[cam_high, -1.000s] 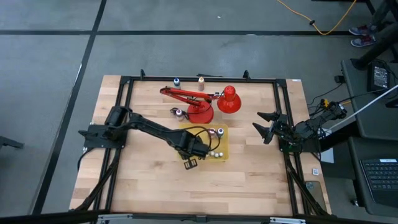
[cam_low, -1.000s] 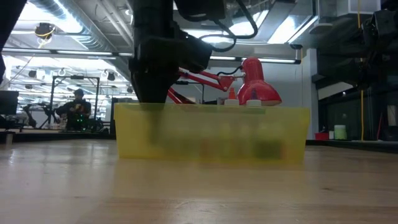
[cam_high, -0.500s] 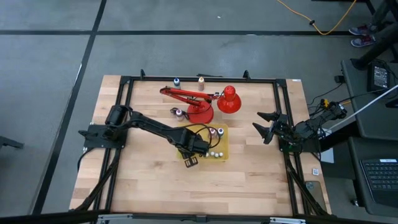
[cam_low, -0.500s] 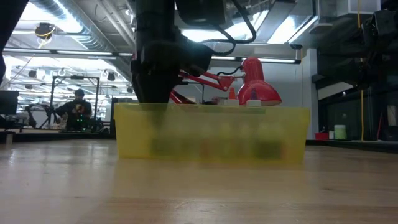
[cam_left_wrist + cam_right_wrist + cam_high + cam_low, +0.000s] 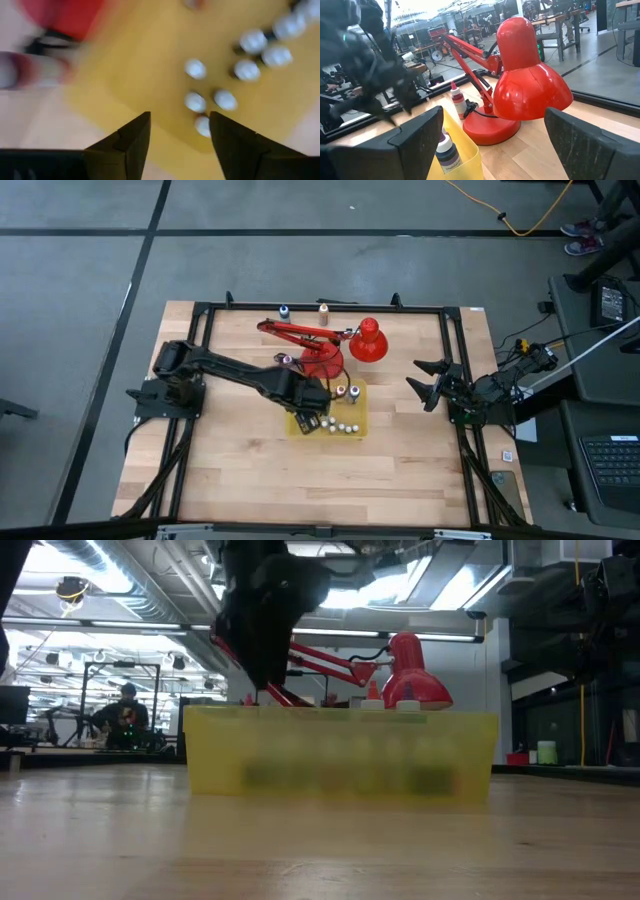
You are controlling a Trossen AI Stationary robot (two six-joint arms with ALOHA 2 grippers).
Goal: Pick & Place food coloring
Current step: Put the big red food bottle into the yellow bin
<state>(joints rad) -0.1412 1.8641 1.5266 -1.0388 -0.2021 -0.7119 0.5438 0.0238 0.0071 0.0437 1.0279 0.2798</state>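
Observation:
Several food coloring bottles [image 5: 340, 426] stand upright in the yellow tray [image 5: 352, 408], white caps [image 5: 195, 101] up. Two more stand at the table's far edge [image 5: 284, 310], and one stands left of the lamp's base [image 5: 286, 360]. My left gripper [image 5: 306, 420] hangs over the tray's near left part, above its wall [image 5: 340, 765]. It points down, open [image 5: 180, 132], with nothing between its fingers. My right gripper [image 5: 430, 385] waits open at the right edge, pointing level toward the lamp [image 5: 520, 85].
A big red desk lamp [image 5: 345, 345] stands just beyond the tray, its arm reaching left and its shade to the right. A black frame [image 5: 200, 330] rings the table top. Bare wood lies near and left of the tray.
My left gripper has risen out of the tray's near left corner, clear above its wall, and has gone a little toward the far edge. The tray has stayed where it was. With the arm drawn back, more white caps show along the tray's near side.

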